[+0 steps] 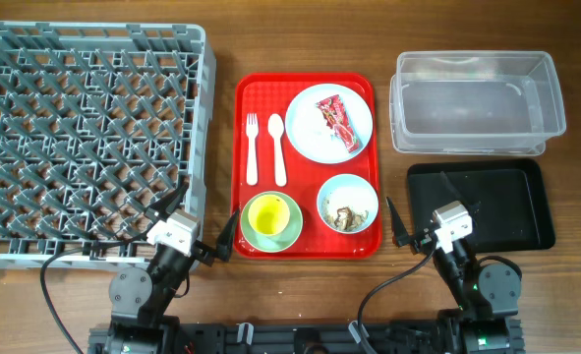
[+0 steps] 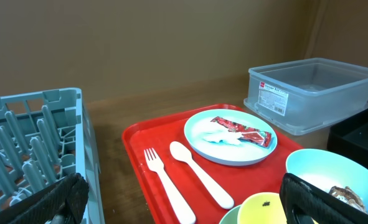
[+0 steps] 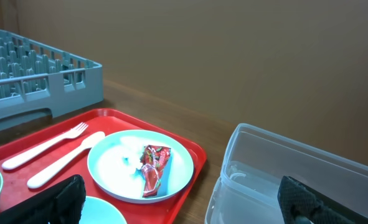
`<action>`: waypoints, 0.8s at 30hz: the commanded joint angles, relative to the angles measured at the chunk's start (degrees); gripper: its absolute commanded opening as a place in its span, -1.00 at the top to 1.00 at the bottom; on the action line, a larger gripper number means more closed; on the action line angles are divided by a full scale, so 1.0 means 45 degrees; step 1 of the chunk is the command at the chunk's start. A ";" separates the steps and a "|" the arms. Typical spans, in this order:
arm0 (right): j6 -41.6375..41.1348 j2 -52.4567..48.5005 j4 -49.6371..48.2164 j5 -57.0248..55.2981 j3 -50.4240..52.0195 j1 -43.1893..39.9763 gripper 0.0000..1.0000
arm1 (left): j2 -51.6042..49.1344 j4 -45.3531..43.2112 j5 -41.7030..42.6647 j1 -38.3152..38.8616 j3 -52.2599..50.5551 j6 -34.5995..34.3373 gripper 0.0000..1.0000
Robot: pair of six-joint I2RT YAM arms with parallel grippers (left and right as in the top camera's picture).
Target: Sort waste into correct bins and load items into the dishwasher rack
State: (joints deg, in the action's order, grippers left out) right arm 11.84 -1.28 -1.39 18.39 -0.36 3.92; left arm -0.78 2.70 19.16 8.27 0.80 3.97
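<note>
Starting at your left, the dishwasher rack (image 1: 84,138) stands bare, and the left gripper (image 1: 209,200) is spread wide and empty near its front corner. On the red serving tray (image 1: 305,87) the fork (image 1: 252,147) and spoon (image 1: 277,147) lie side by side, with the cup (image 1: 267,214) in a green bowl (image 1: 292,232) below them. Next come the plate (image 1: 310,138) bearing the snack wrapper (image 1: 336,123) and the blue bowl (image 1: 347,187) holding food scraps (image 1: 346,216). Your right gripper (image 1: 418,197), likewise open and empty, hovers by the black tray (image 1: 501,211), with the clear tub (image 1: 477,103) beyond. I'd take the wrapper first: come down over its middle and pinch without scraping the plate.
</note>
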 commanded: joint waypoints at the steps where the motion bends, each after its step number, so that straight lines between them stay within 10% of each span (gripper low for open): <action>1: 0.0039 0.0053 -0.0063 0.0209 0.0015 -0.0019 -0.99 | 0.0087 -0.0029 -0.0126 0.0034 -0.0107 -0.0034 -1.00; 19: -0.0170 0.0053 -0.0146 0.0471 0.0015 -0.0019 -0.99 | 0.0087 -0.0039 -0.0126 0.0034 -0.0107 -0.0034 -1.00; 24: -0.3784 0.0058 -0.1166 0.6368 0.0015 -0.0015 -0.99 | 0.0087 -0.0107 0.3594 0.0034 -0.0107 -0.0466 -1.00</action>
State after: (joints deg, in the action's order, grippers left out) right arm 3.27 -1.28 -6.46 32.64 -0.36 3.92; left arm -0.80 2.52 22.50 8.25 0.80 3.95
